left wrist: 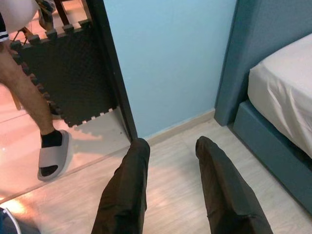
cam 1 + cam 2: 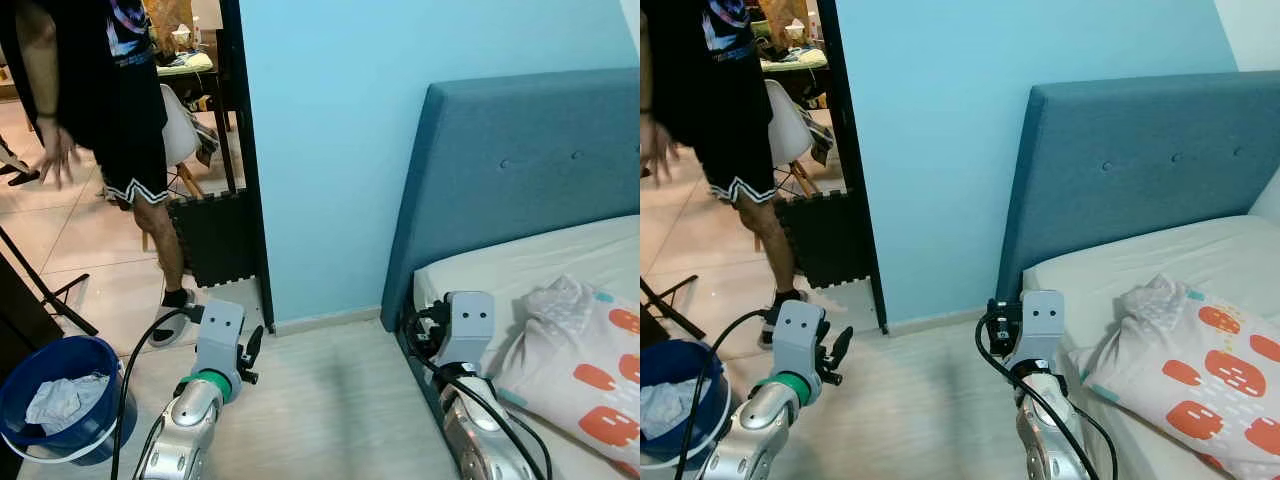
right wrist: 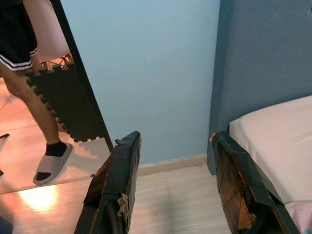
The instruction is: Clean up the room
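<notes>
A blue bucket (image 2: 22,418) stands on the floor at my lower left, holding crumpled white cloth (image 2: 62,398). My left gripper (image 1: 171,144) hangs open over pale wood floor near the doorway, with nothing between its fingers; it also shows beside the bucket (image 2: 251,353). My right gripper (image 3: 175,137) is open and empty too, held low next to the bed's corner. A white pillow with orange shapes (image 2: 590,365) lies rumpled on the bed (image 2: 520,262) to my right.
A person (image 2: 120,100) in dark shorts and grey slippers stands in the doorway at left. A black foam mat (image 2: 215,240) leans by the black door frame (image 2: 245,150). The blue headboard (image 2: 520,160) meets the light blue wall. A black stand leg (image 2: 50,290) crosses the tiled floor.
</notes>
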